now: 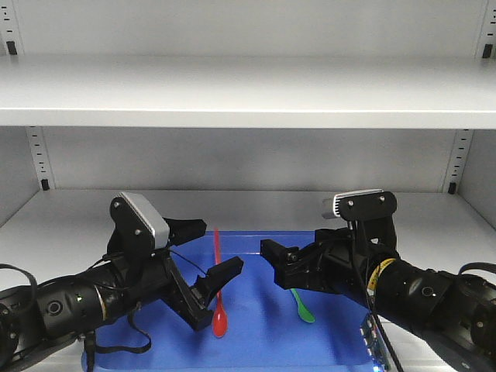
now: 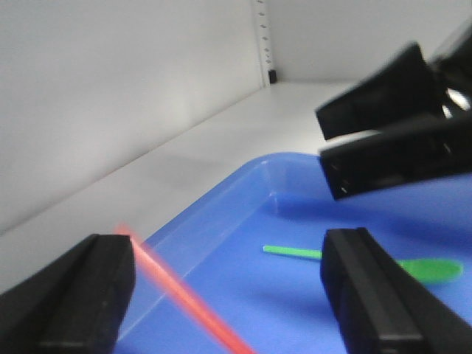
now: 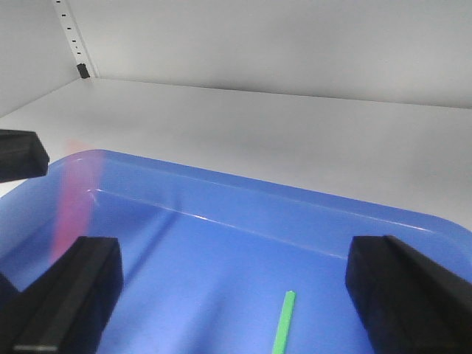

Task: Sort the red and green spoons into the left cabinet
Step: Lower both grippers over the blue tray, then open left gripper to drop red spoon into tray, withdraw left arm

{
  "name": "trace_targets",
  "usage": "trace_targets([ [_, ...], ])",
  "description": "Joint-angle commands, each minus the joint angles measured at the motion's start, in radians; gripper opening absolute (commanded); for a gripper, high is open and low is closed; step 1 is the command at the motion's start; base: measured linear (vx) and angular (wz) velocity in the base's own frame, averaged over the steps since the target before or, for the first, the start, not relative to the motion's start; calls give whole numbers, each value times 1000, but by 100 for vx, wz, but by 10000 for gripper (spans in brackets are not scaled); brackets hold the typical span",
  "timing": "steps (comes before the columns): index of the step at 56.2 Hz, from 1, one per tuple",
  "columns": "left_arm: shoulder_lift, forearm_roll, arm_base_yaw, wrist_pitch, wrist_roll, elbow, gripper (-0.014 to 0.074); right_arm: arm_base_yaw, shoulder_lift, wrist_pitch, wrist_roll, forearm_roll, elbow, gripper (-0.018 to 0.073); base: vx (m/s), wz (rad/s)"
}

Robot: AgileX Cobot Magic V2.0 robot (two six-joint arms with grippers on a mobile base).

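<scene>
Reaching over the blue tray (image 1: 256, 329), both hands hang spread and empty, the left having just let go of the red spoon. Left hand (image 1: 208, 260) straddles the red spoon (image 1: 218, 287): handle passes between its fingers, bowl just below. Long axis runs up and down in the air, handle at the top. Right hand (image 1: 273, 257) hovers well above the green spoon (image 1: 302, 305), jaws apart; its bowl points frontward, handle angled back under the hand. Only the green spoon lies flat in the tray on the cabinet shelf (image 1: 62, 225).
</scene>
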Motion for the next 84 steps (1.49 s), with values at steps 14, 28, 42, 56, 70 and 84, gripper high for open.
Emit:
trace_targets([
  [14, -43, -259, -4, -109, -519, -36, 463, -2, -36, -68, -8, 6, -33, 602, 0, 0],
  [28, -43, -262, -4, -108, -575, -36, 406, -2, -34, -67, -8, 4, -30, 567, 0, 0],
  [42, -43, -262, -4, -108, -575, -36, 386, -2, -34, -67, -8, 4, -30, 546, 0, 0],
  [56, -43, -263, -4, -92, -574, -35, 386, -2, -34, -67, -8, 4, -30, 545, 0, 0],
  [70, -239, -400, -25, 143, -487, 86, 249, -2, -34, -67, -8, 4, -30, 545, 0, 0],
  [84, -632, -835, -15, 330, 56, 428, -9, -2, -34, -67, -8, 4, -30, 545, 0, 0],
])
